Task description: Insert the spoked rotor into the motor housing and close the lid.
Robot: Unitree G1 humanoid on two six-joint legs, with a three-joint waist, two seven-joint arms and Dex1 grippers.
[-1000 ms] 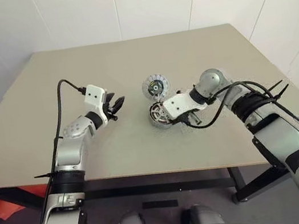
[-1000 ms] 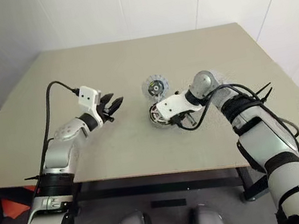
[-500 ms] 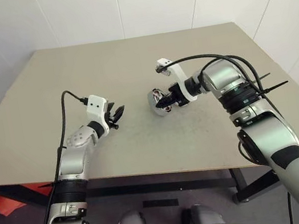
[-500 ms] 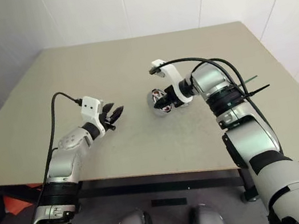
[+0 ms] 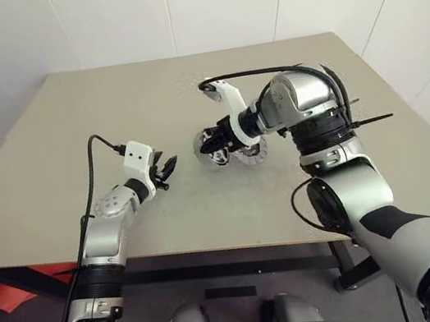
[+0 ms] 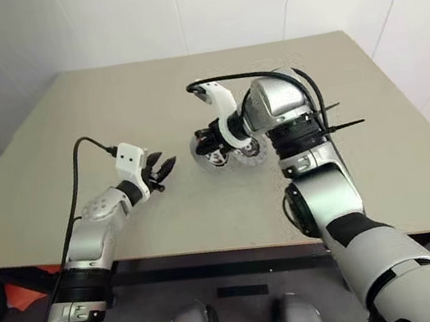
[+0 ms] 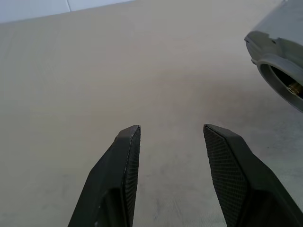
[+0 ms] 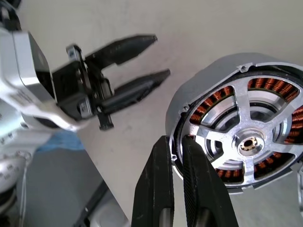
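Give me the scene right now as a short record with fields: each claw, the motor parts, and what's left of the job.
left claw: open, empty, over bare table
right claw: shut on the motor housing, pinching its wall
motor housing: held tilted, open face showing copper windings
spoked rotor: seated inside the housing
lid: joined to the housing's side, swung open, partly hidden by the right arm
left to do: lid not yet closed

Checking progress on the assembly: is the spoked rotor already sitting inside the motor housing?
Yes: in the right wrist view the spoked rotor lies inside the motor housing, copper windings showing between its spokes.
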